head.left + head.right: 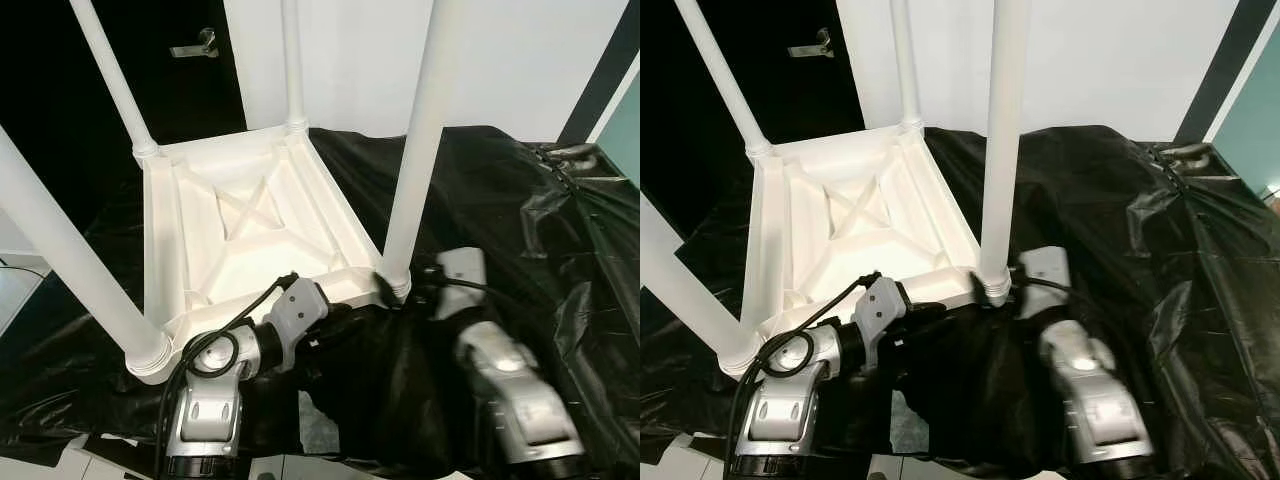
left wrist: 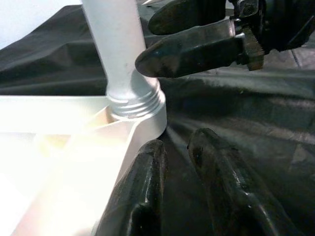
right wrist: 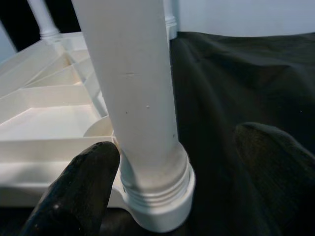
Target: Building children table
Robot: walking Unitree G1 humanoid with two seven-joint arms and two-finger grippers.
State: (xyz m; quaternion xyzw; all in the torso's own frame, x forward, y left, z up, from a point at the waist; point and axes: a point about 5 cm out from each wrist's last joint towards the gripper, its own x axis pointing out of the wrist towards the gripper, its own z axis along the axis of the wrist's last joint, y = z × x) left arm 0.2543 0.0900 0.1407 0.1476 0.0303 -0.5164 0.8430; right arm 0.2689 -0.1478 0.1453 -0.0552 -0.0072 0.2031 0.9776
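The white children's table point(image 1: 250, 225) lies upside down on a black plastic sheet point(image 1: 500, 200), with its round white legs standing up from the corners. The near right leg point(image 1: 418, 150) sits in its threaded corner socket point(image 3: 157, 196). My right gripper point(image 3: 172, 191) is open at that leg's base, a finger point(image 3: 74, 191) close against one side and the other well off. My left gripper point(image 2: 179, 162) lies low on the sheet by the same corner, fingers point(image 2: 142, 191) nearly together with nothing between them. The right gripper's finger point(image 2: 192, 46) shows beside the leg point(image 2: 115, 44).
The black sheet is crumpled into folds at the right point(image 1: 570, 170). Behind stands a dark door with a metal handle point(image 1: 195, 45) and a white wall point(image 1: 500, 60). Pale floor point(image 1: 320, 430) shows through a gap between my arms.
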